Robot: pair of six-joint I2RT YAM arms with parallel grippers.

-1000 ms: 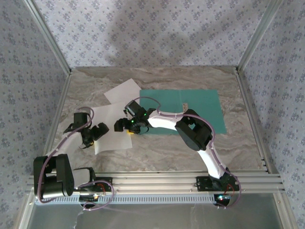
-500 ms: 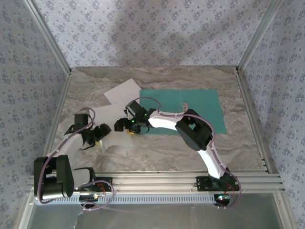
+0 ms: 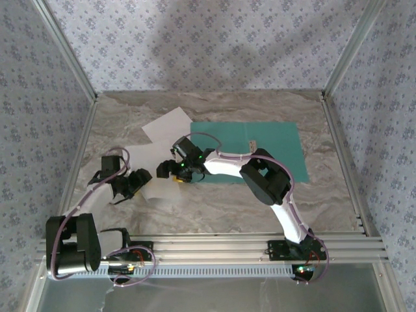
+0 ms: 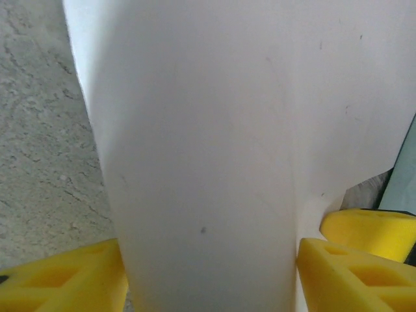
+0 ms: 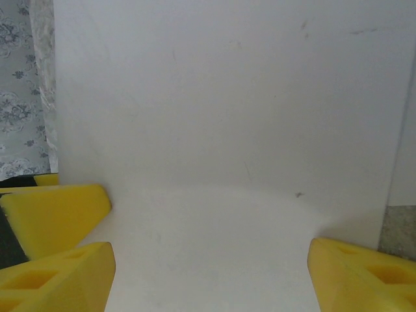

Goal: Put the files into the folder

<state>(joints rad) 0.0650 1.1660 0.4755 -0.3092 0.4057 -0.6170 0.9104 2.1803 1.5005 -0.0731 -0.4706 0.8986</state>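
The teal folder [image 3: 260,151] lies open and flat at the table's centre right. One white file [image 3: 167,125] lies flat at its far left corner. A second file [image 3: 158,190] sits between my two grippers and is buckled upward. My left gripper [image 3: 138,182] straddles that hump [image 4: 201,162], its yellow fingers [image 4: 65,279] open on either side of it. My right gripper [image 3: 170,171] faces it from the folder's near left corner. It is open wide over the same sheet [image 5: 221,130], and its fingertips [image 5: 364,273] rest on the paper.
Marble-patterned table [image 3: 214,208] inside an aluminium frame with wallpapered walls. The front rail [image 3: 214,246] carries both arm bases. In the left wrist view a yellow finger [image 4: 367,227] of the right gripper and a strip of teal folder [image 4: 403,175] show at the right.
My left gripper has slid right toward the right gripper and its jaws have narrowed. The sheet between the grippers has bunched up and covers less of the table. The right arm has barely moved.
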